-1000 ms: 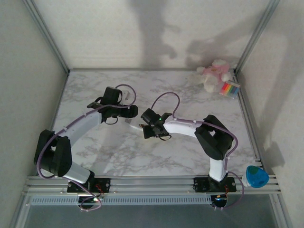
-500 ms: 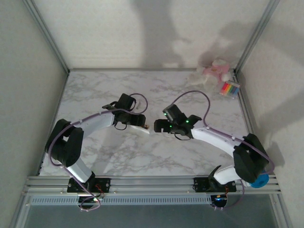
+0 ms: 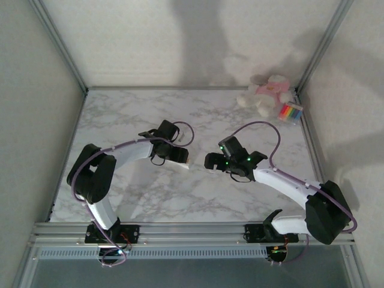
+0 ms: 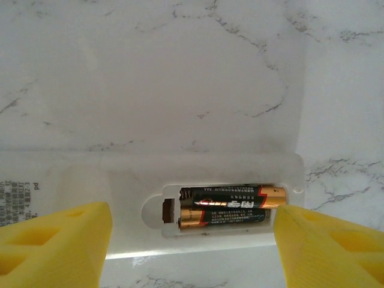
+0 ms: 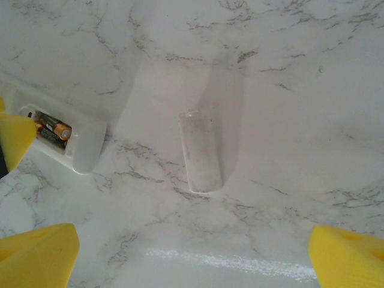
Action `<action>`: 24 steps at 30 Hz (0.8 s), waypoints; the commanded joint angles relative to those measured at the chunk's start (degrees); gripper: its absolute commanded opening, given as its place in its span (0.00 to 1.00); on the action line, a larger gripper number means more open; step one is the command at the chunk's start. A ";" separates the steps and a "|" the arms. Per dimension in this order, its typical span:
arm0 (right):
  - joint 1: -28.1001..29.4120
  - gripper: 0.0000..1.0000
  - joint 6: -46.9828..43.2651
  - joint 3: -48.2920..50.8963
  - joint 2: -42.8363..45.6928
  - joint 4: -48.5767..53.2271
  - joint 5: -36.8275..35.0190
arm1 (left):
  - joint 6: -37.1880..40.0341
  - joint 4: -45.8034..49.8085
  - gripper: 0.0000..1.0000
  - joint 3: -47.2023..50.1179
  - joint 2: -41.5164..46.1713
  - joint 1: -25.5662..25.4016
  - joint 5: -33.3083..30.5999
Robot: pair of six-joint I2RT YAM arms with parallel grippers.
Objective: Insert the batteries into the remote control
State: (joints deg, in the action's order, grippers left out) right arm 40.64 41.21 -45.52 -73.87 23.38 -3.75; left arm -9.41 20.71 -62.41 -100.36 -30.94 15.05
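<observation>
Two batteries (image 4: 231, 205) sit in the open back of the remote control (image 4: 228, 174), and both claws are spread.

On the left, the left claw (image 4: 193, 231) hangs over the remote control with its two yellow fingers (image 4: 54, 240) wide apart, pinching nothing. The white remote control lies face down on the marble tabletop (image 3: 150, 198), near the middle. The batteries lie side by side in its little slot, black and gold, with no lid on top. A bit to the right, a small white lid (image 5: 201, 153) lies flat on the tabletop, apart from the remote control. The right claw (image 5: 192, 246) is above that lid, and its yellow fingers are spread very wide and hold nothing. Far off in the back right corner are a pink and white soft toy (image 3: 267, 93) and a striped pack (image 3: 291, 112).
</observation>
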 commanded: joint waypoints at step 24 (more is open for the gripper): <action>-0.21 0.99 0.71 1.07 -0.20 -1.82 2.51 | 2.54 2.36 0.79 -2.89 -3.88 -0.35 1.04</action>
State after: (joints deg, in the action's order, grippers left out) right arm 40.64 41.41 -45.34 -73.60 22.02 -1.43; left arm -7.70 21.43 -64.38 -103.13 -30.94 14.37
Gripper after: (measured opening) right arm 0.988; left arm 0.790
